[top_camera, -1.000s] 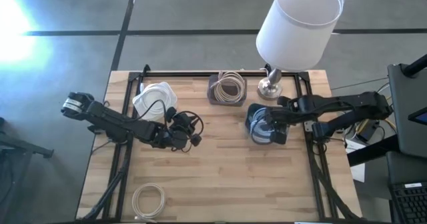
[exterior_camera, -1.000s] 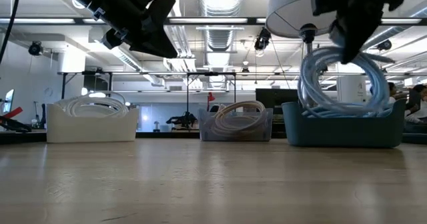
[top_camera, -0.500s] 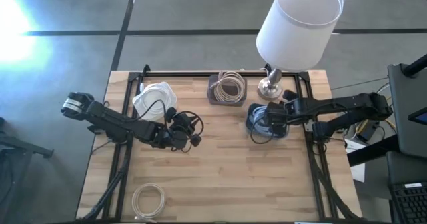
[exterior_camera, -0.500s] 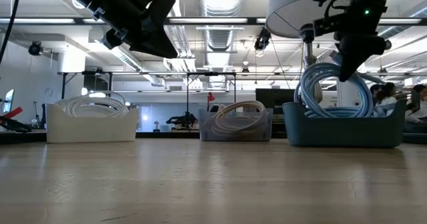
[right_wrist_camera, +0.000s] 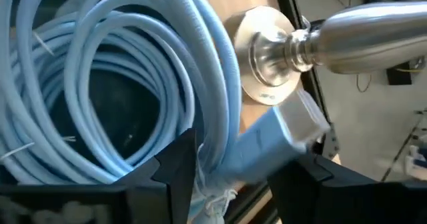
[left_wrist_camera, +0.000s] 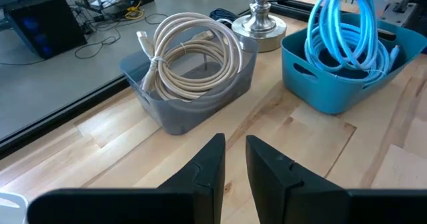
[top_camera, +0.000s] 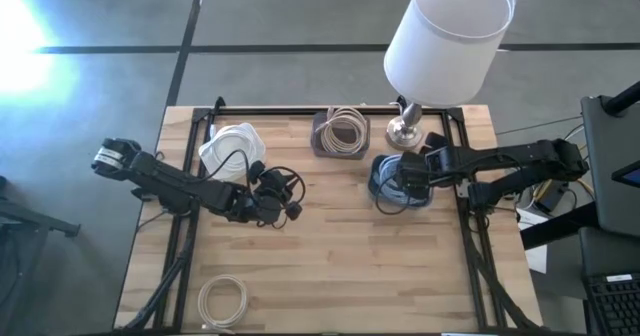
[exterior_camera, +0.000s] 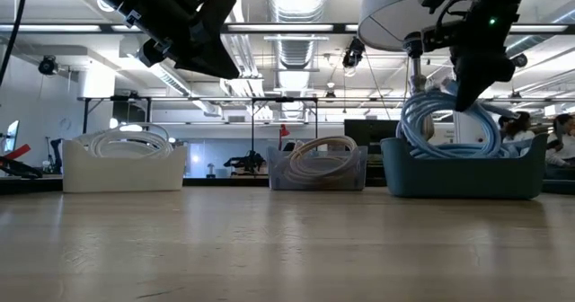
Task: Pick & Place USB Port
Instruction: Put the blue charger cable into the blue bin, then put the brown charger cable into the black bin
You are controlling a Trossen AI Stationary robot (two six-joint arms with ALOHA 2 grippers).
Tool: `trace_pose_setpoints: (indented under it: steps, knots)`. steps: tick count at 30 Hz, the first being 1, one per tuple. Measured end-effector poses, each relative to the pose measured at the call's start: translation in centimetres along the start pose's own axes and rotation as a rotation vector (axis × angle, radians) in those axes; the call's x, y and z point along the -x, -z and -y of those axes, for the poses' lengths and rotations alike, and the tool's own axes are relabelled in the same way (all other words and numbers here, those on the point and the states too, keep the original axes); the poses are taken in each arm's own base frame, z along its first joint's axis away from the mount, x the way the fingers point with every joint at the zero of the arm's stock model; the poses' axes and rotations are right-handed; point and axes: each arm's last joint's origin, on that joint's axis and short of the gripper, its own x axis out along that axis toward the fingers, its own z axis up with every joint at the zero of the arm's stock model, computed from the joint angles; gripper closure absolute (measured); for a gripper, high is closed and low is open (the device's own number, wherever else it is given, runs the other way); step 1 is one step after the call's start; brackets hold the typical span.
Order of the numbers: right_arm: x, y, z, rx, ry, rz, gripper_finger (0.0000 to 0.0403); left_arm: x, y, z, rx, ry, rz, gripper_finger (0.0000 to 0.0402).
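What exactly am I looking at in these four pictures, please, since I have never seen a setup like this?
This is a robot with two dark arms working at a wooden table. One picture looks straight down, one looks level across the tabletop, and two come from cameras on the wrists.

Along the far edge stand a white bin, a grey bin with a beige cable, a lamp, and a blue bin holding a coiled blue cable. Another white cable lies near the front edge.

The right gripper is over the blue bin, its fingers spread on either side of the blue cable's loops. The left gripper waits above the middle of the table, nearly shut, holding nothing.
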Motion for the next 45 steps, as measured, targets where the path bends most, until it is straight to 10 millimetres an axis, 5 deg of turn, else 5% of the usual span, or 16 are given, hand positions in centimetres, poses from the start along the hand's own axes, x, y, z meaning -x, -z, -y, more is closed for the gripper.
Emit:
trace_pose_setpoints:
  steps: [8, 20, 34, 45]
  knots:
    - [-1.3, 0.4, -0.1, -0.036, -0.122, -0.105, 0.0221, 0.0, 0.0, 0.0, 0.0, 0.002, -0.002, 0.0337]
    - [-3.6, 2.1, -0.3, -0.003, 0.007, -0.148, 0.0218, 0.0, 0.1, 0.0, -0.003, 0.02, -0.016, 0.0337]
    - [-3.5, 1.8, -0.7, -0.088, -0.333, -0.264, 0.0218, 0.0, 0.1, 0.0, -0.006, 0.018, -0.017, 0.0337]
    - [-3.0, 1.8, 0.4, -0.049, -0.121, -0.234, 0.0218, 0.0, 0.1, 0.0, -0.006, 0.018, -0.018, 0.0337]
